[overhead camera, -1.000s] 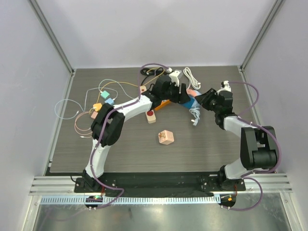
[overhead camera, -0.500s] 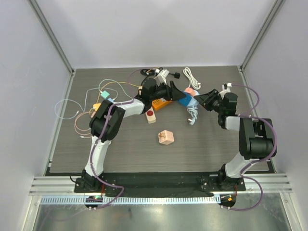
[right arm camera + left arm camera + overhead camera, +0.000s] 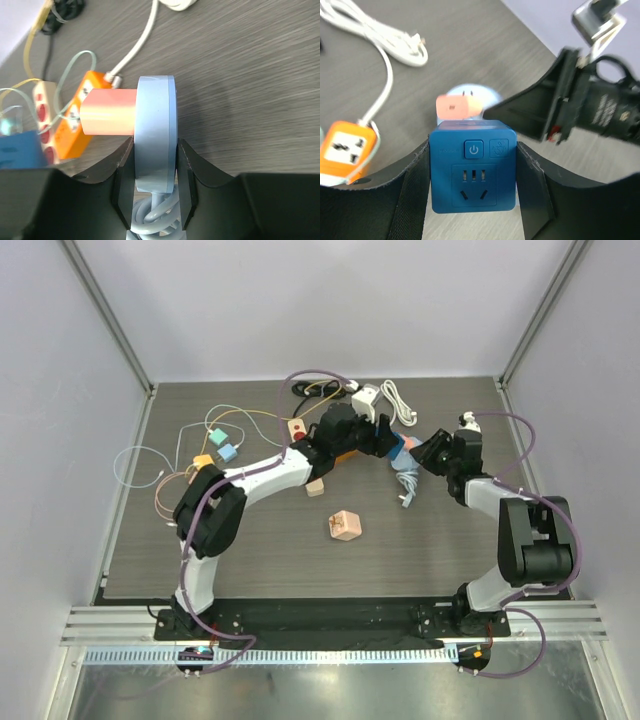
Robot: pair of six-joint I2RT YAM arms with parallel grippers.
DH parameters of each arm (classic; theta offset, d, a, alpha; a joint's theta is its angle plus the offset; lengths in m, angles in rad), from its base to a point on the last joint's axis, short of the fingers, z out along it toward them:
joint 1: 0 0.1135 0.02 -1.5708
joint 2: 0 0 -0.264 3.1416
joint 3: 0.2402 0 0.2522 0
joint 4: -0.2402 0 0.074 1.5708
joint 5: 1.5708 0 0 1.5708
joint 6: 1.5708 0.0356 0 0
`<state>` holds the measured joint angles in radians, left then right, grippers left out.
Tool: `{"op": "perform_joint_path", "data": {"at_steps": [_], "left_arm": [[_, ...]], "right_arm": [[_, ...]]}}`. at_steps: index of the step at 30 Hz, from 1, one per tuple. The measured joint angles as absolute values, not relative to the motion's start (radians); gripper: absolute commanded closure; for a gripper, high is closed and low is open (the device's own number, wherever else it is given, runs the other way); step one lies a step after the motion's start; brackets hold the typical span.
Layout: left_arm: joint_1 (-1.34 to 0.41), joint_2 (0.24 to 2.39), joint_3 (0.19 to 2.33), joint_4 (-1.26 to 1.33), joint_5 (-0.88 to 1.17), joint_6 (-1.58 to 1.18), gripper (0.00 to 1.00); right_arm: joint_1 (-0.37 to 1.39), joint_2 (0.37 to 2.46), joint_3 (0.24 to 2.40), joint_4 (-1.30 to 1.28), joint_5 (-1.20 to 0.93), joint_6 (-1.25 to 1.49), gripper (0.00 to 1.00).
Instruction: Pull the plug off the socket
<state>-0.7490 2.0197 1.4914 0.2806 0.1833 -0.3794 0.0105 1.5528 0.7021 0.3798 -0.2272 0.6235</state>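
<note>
Here, left tool (image 3: 473, 167) clamped on blue plug (image 3: 472, 187), right tool (image 3: 154, 172) clamped on socket (image 3: 155, 125) — just beside plug.

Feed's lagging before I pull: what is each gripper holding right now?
Left gripper: shut on the blue plastic cube plug.
Right gripper: shut on the pale blue round socket.

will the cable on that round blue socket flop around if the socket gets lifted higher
Probably floppy: the cable sits in loose bundled loops below the round socket, so it should dangle and trail. It looks light, so it likely won't tug the socket out of the right gripper.
</note>
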Motion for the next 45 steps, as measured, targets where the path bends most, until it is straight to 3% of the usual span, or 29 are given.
{"op": "perform_joint_path", "data": {"at_steps": [10, 23, 33, 45], "left_arm": [[-0.753, 1.888, 1.485, 0.143, -0.012, -0.276, 1.0], [-0.481, 1.295, 1.073, -0.236, -0.131, -0.509, 1.0], [-0.474, 1.28, 0.951, -0.511, -0.21, -0.602, 1.0], [-0.41, 1.32, 0.951, -0.55, -0.252, -0.646, 1.0]], "right_arm": [[0.049, 1.523, 0.717, 0.297, -0.099, 0.536, 0.99], [0.018, 1.523, 0.705, 0.369, -0.19, 0.574, 0.99], [0.018, 1.515, 0.685, 0.402, -0.242, 0.596, 0.99], [0.018, 1.516, 0.685, 0.443, -0.282, 0.617, 0.99]]}}
